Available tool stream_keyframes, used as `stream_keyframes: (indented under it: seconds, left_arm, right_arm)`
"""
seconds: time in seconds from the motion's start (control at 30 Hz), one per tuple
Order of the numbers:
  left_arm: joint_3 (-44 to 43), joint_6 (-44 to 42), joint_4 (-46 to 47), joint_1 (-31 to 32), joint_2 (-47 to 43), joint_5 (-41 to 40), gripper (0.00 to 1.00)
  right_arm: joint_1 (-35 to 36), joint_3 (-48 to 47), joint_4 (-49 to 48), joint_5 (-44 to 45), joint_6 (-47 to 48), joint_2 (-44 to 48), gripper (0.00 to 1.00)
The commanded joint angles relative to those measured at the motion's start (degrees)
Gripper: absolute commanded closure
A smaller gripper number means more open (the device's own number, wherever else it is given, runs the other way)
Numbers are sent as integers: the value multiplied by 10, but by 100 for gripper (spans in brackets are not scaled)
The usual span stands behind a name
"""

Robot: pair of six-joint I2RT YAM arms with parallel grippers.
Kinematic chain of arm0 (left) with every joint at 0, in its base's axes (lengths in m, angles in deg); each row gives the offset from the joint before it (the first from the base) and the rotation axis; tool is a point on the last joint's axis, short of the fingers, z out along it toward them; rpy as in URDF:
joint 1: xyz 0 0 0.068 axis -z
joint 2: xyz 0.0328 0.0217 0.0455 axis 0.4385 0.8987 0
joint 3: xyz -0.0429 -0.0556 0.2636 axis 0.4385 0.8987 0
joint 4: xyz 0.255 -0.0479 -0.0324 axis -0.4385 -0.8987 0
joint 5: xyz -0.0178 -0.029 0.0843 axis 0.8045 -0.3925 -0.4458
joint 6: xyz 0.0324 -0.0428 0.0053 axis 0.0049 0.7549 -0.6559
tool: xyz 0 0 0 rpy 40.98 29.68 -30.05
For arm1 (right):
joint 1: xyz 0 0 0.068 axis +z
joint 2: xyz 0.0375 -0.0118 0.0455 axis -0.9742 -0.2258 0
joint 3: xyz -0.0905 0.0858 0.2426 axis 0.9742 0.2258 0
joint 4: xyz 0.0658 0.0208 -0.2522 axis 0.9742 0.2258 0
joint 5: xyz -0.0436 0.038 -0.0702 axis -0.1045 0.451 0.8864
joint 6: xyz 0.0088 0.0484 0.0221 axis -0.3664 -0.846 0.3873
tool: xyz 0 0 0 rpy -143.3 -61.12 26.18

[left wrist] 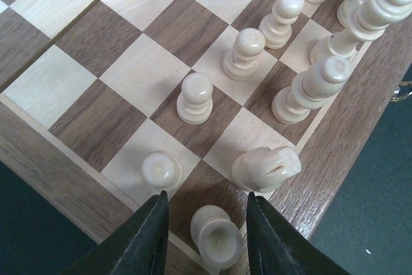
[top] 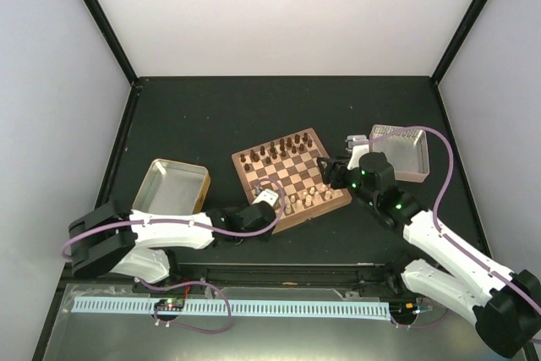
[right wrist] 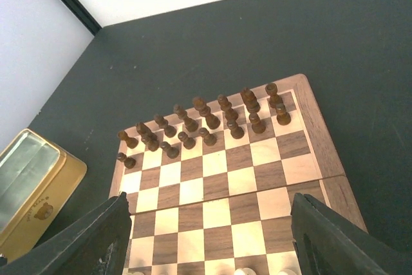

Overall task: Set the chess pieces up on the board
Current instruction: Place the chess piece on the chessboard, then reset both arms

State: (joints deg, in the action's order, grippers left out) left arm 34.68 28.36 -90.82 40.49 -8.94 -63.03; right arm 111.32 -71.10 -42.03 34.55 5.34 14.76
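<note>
A high camera looks down from behind, and both wrist cameras share the board [top: 296,177], the left closest.

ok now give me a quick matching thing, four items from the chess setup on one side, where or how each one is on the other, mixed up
1 dark chessmen
2 cream rook
3 gold tin
4 right pincer

a between the fingers of the left pincer
b open, holding nothing
c far rows of the board
d left of the board

Pairs: 1-c, 2-a, 3-d, 4-b
</note>
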Motion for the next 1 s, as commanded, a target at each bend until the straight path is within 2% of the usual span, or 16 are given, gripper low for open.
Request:
stream_keyframes:
  seconds: [0.0, 0.13, 0.43, 0.6, 0.73, 0.87, 0.97]
  left_arm:
    - [3, 2, -10, 4, -39, -5, 64]
    - [10, 6, -30, 4, -91, -24, 61]
    - [25, 3, -82, 3, -284, -115, 41]
    - [13, -51, -114, 2, -413, -191, 24]
    - [1, -96, -138, 1, -516, -214, 2]
    - [-32, -104, -180, 1, -592, -244, 1]
    - [-67, -95, -218, 1, -626, -254, 1]
  right_arm:
    - [-1, 9, -19, 5, -1, 30, 31]
    - [-1, 9, -5, 12, -3, 52, 31]
    - [-1, 4, 82, 61, 11, 141, 30]
    - [0, -14, 185, 114, 11, 203, 27]
    - [-1, -38, 280, 164, 5, 254, 16]
    - [-1, -77, 366, 233, -6, 301, 7]
    - [-1, -105, 392, 237, -8, 332, 6]
